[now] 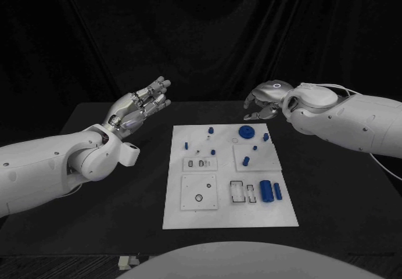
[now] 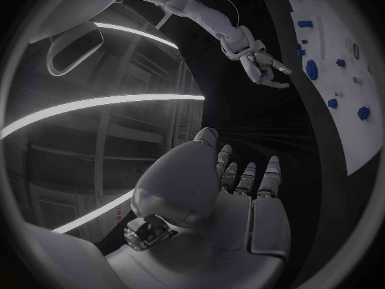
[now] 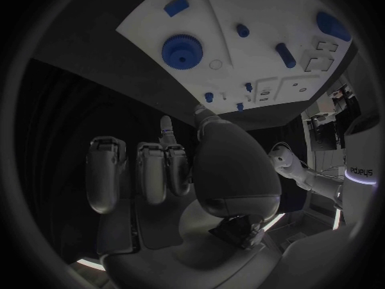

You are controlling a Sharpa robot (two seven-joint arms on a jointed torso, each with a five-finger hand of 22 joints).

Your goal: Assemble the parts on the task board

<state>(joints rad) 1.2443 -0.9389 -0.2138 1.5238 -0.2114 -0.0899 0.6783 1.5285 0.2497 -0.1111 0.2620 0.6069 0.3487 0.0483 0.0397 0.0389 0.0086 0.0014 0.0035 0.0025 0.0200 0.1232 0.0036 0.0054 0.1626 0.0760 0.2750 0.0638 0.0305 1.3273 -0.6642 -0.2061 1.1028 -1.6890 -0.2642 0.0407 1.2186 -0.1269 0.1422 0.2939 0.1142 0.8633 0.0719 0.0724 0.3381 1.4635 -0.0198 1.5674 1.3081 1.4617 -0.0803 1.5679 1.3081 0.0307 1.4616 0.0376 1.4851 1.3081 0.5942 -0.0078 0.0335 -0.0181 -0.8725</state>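
The white task board (image 1: 251, 212) lies in the middle of the black table. Blue parts sit on it: a gear (image 1: 247, 132) at the far edge, small pegs (image 1: 211, 129) near it, and two cylinders (image 1: 265, 190) side by side on the near right. My left hand (image 1: 142, 104) is raised off the board's far left corner, fingers stretched apart and empty, seen also in the left wrist view (image 2: 233, 192). My right hand (image 1: 266, 100) hovers beyond the far right corner, fingers loosely bent, holding nothing. Its wrist view shows the gear (image 3: 182, 50) ahead of the fingers (image 3: 148, 173).
Bare black tabletop (image 1: 109, 209) surrounds the board on all sides. Empty slots and recesses (image 1: 240, 192) show in the board's near half. The left wrist view shows my right hand (image 2: 265, 64) above the table beside the board (image 2: 353, 141).
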